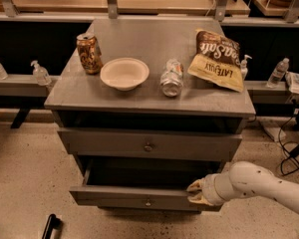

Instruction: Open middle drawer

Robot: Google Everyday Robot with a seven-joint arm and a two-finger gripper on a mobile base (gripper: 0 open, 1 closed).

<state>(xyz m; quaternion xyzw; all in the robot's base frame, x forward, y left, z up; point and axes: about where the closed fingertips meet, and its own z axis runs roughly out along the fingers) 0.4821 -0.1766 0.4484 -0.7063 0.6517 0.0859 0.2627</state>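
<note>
Middle drawer (pixel 114 197) stands pulled well out, so the task looks nearly done. Gripper (pixel 197 192) sits at the drawer's right front edge; whether it grips can't be told.

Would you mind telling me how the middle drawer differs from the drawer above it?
The middle drawer is pulled out, its dark inside showing; the top drawer is also pulled partly out. The middle drawer's front is lower and its knob smaller than the top drawer's. The pincer is at the right end of the middle drawer's front; nothing touches the top drawer. Both are grey with one centre knob.
</note>
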